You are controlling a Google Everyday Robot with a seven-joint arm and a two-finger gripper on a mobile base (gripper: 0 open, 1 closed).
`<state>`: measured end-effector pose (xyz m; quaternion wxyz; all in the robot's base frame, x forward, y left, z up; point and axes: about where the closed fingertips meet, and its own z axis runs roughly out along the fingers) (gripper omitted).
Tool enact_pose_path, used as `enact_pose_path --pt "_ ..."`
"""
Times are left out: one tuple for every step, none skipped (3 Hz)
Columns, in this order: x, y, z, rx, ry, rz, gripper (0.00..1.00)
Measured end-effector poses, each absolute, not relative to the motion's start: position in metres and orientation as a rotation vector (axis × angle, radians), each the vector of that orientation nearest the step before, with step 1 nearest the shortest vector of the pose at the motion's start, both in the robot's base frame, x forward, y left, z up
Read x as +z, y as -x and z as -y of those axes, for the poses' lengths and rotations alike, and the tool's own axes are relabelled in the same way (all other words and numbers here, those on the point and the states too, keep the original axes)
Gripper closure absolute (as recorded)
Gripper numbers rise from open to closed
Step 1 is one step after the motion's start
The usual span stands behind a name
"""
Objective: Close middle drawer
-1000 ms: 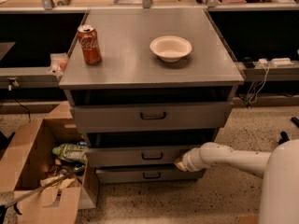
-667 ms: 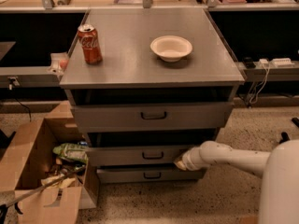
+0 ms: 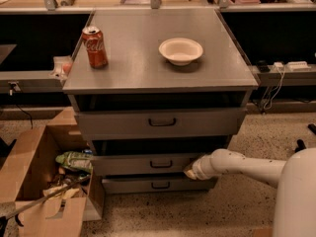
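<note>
middle drawer (image 3: pixel 133 165): second of three, low front with a dark handle (image 3: pixel 161 164). it stands proud of the cabinet, with a dark gap showing above its front, so i judge it partly out.
gripper (image 3: pixel 189 171): at the right end of that front, seemingly touching the panel. it is shut, but i cannot tell whether it holds anything thin (it reads to me as a push, not a grasp).
arm (image 3: pixel 247 167): reaches in low from the right.
progress: contact looks made, and the closing is not finished.
left to do: push the front straight in until the gap is gone.
top drawer (image 3: pixel 118 125): taller front, also out a little.
bottom drawer (image 3: pixel 128 185): sits further in than the middle one.
cabinet top (image 3: pixel 143 68): can (image 3: pixel 95 46) on the left, bowl (image 3: pixel 180 51) on the right, well apart.
floor: open box (image 3: pixel 24 177) of clutter beside the cabinet's left.
</note>
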<state>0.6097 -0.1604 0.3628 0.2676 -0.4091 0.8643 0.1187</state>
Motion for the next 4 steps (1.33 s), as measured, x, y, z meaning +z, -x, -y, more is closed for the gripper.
enact_pose_path --pt "0.364 -0.61 0.16 0.325 1.108 -2.326 1.0" --pt "0.366 -0.61 0.159 0.34 1.117 -2.313 1.0" --pt "0.369 -0.61 0.157 0.452 1.071 -2.27 1.0" --pt "0.377 -0.611 0.154 0.475 1.078 -2.238 1.0"
